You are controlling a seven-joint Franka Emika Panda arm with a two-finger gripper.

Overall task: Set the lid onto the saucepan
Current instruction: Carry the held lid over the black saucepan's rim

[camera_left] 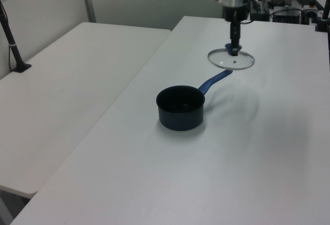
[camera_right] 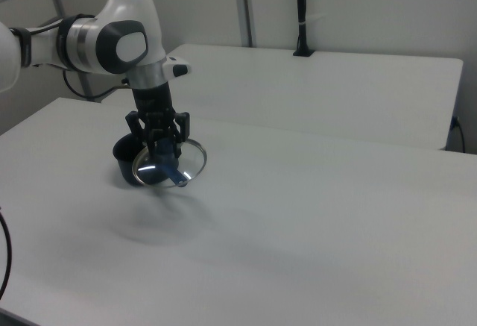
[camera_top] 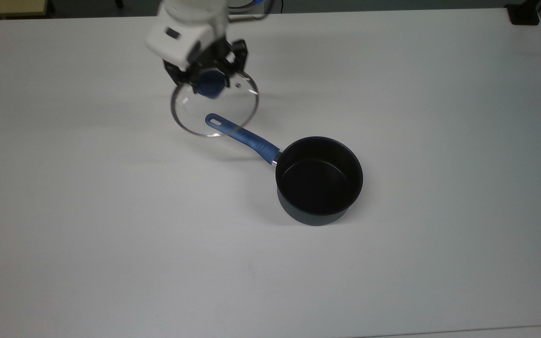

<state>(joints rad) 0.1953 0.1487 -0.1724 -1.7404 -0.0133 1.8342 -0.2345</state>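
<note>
Your claw [camera_top: 210, 80] is closed on the knob of the lid [camera_top: 214, 107], which hangs slightly tilted directly beneath it, clear of the desk [camera_top: 392, 263]. In the top view the lid overlaps the handle end of the saucepan [camera_top: 318, 180], short of the bowl.

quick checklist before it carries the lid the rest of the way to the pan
1. Grip: gripper shut on the lid by its blue knob: ok.
2. Lid lifted off the table, shadow below it in the left view: ok.
3. Lid centred over the saucepan: not ok, it hangs above the handle's loop end.
4. Saucepan upright, mouth open, nothing inside: ok.
5. Path along the handle to the pot free of objects: ok.
6. Lid level: not ok, it tilts slightly.
</note>
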